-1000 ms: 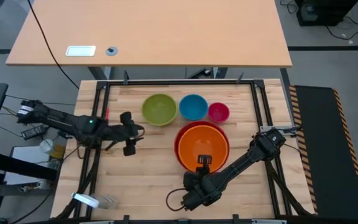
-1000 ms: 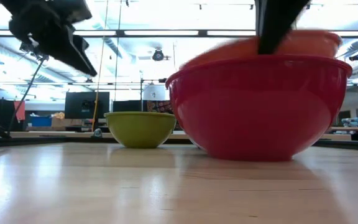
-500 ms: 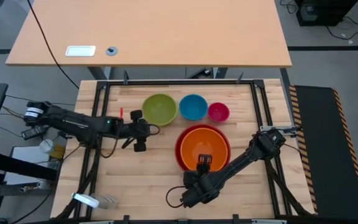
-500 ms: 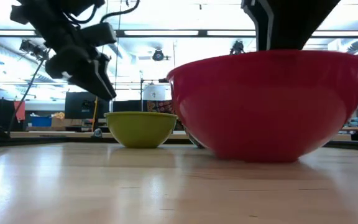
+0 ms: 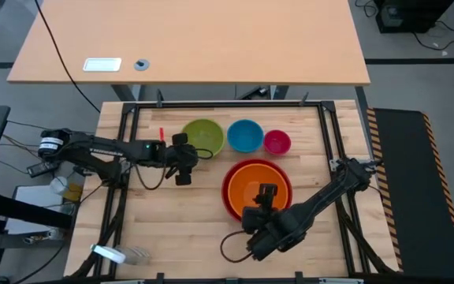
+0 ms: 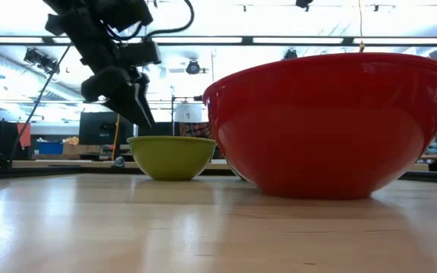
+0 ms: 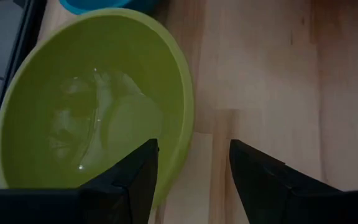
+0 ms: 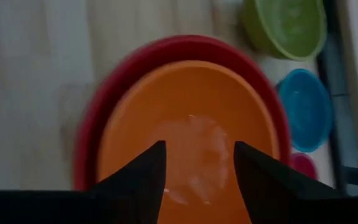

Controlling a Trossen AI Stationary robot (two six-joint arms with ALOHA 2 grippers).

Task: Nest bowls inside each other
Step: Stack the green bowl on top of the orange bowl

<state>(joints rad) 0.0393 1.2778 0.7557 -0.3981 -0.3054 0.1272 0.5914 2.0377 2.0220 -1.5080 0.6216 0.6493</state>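
The orange bowl (image 5: pixel 257 192) sits nested inside the red bowl (image 5: pixel 229 197) at the table's middle right. In the low view only the red bowl (image 6: pixel 332 125) of the two shows. The lime green bowl (image 5: pixel 202 138), blue bowl (image 5: pixel 245 136) and pink bowl (image 5: pixel 277 142) stand in a row at the far side, each on its base. My left gripper (image 5: pixel 185 160) is open beside the green bowl's left rim (image 7: pixel 185 112), one finger over the bowl's inside and one over the wood. My right gripper (image 8: pixel 199 168) hangs open above the orange bowl's near side.
A black frame rail (image 5: pixel 227 103) runs round the wooden table top (image 5: pixel 172 221). A tan desk (image 5: pixel 195 39) stands beyond the far edge. Bare wood lies at the near left. A white object (image 5: pixel 109 253) lies at the near left corner.
My right gripper has let go of the orange bowl and risen. The bowl, tilted above the red bowl's rim before, has sunk level into it. My left gripper has moved right and a little down, up to the green bowl's rim.
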